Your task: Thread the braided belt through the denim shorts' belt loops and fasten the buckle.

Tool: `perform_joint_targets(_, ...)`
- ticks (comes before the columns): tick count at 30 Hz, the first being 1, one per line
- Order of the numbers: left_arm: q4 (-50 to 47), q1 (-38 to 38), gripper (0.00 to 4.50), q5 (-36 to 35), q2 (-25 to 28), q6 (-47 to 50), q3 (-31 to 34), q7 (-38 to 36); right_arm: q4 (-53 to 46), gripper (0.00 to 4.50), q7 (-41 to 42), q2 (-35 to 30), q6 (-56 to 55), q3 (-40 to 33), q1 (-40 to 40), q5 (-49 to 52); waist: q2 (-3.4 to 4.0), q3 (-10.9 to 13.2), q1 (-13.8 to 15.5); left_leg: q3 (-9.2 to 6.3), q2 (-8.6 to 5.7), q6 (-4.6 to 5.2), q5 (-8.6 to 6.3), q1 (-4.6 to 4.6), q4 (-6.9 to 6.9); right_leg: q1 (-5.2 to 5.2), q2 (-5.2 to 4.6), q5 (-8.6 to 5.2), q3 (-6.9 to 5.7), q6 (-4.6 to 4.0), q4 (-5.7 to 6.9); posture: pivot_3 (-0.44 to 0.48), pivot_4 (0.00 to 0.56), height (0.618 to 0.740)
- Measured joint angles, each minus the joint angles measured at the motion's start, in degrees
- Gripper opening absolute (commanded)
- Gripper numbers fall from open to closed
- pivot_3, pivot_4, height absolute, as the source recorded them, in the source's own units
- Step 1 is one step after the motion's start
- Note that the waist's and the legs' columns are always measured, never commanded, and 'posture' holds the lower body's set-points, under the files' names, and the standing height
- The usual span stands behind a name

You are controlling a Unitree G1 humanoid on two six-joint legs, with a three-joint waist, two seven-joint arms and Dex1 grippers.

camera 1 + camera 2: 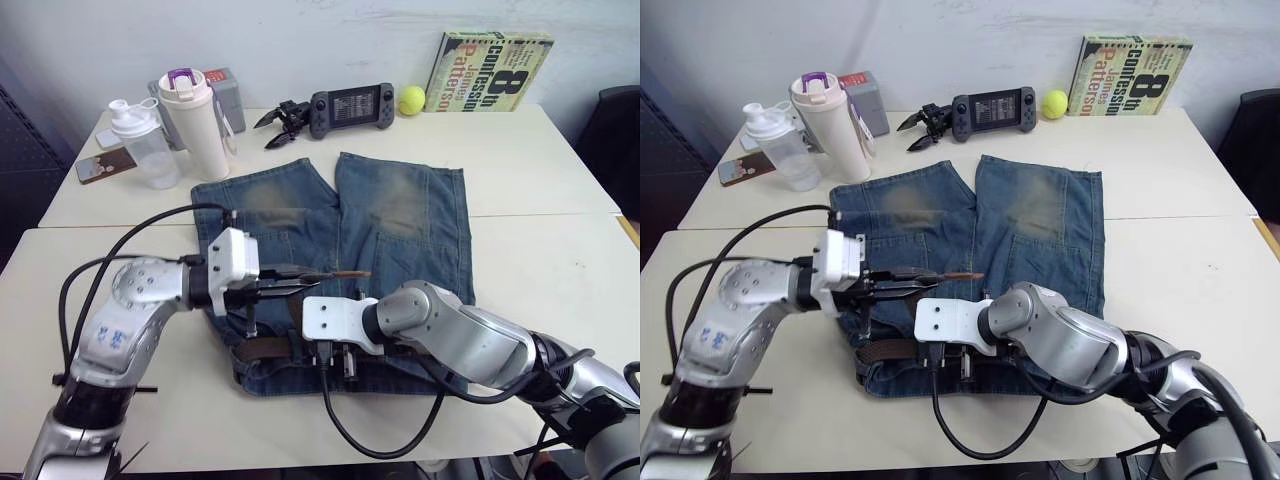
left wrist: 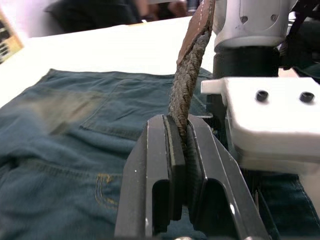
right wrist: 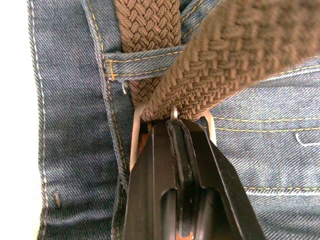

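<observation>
On denim shorts (image 1: 400, 215) | braided belt (image 3: 150, 30) brown, woven | buckle (image 3: 172, 117) silver, probably pinched

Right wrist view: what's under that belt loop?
The braided belt passes under the belt loop and out towards the buckle. The right gripper is shut at the buckle, hiding the denim shorts beneath.

We take this for an office or lab room: plain white bench (image 1: 560, 260), bare pale wall, a black chair (image 1: 615, 130), with a book (image 1: 490, 70), bottles (image 1: 195, 120) and game console (image 1: 350, 105).
</observation>
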Motion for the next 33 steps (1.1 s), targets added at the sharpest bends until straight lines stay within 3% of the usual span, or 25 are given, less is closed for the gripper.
perform_joint_targets(10, 11.38, -12.40, 0.00, 1.85, -2.95, -3.62, -6.41, -11.55, 3.24, 0.03, 5.33, 0.43, -3.89, 0.37, -0.85, -2.52, -0.07, -0.10, -0.02, -0.15, -0.02, -0.17, 0.09, 0.05, 0.01, -0.04, 0.09, 0.00, 0.08, 0.00, 0.02, 0.000, 0.150, 0.739)
perform_joint_targets(14, 20.21, -19.85, 0.00, 3.41, -6.14, -5.97, -7.89, -16.34, 4.97, 0.03, 8.29, 0.98, -5.20, 1.03, -2.03, -4.23, -0.07, -0.13, 0.02, -0.19, -0.02, -0.18, 0.10, 0.04, 0.02, -0.07, 0.09, 0.00, 0.08, 0.00, 0.03, 0.000, 0.150, 0.739)
perform_joint_targets(21, 32.75, -26.85, 0.00, 4.89, -6.60, -8.84, -8.78, -24.24, 6.67, 0.03, 11.23, 2.33, -6.10, 1.18, -2.52, -6.75, -0.06, -0.14, -0.07, -0.45, -0.06, -0.17, 0.10, 0.12, 0.02, -0.13, 0.20, 0.00, 0.08, 0.00, 0.11, 0.000, 0.150, 0.739)
perform_joint_targets(29, 36.48, -28.09, 0.00, 7.07, -14.46, -10.36, -7.78, -19.95, 6.66, 0.03, 12.84, 2.32, -6.16, 1.16, -2.25, -8.89, -0.11, -0.20, 0.29, -0.69, -0.12, -0.36, 0.20, 0.07, 0.02, -0.08, 0.06, 0.00, 0.14, 0.00, 0.11, 0.000, 0.150, 0.739)
perform_joint_targets(33, 34.00, -28.30, 0.00, 8.64, -21.86, -10.77, -8.85, -15.81, 6.66, 0.03, 13.79, 2.16, -6.16, 1.15, -2.22, -9.94, -0.23, -0.31, 0.68, -0.72, -0.18, -0.41, 0.23, 0.03, 0.05, -0.03, 0.03, 0.01, 0.12, 0.00, 0.09, 0.000, 0.150, 0.739)
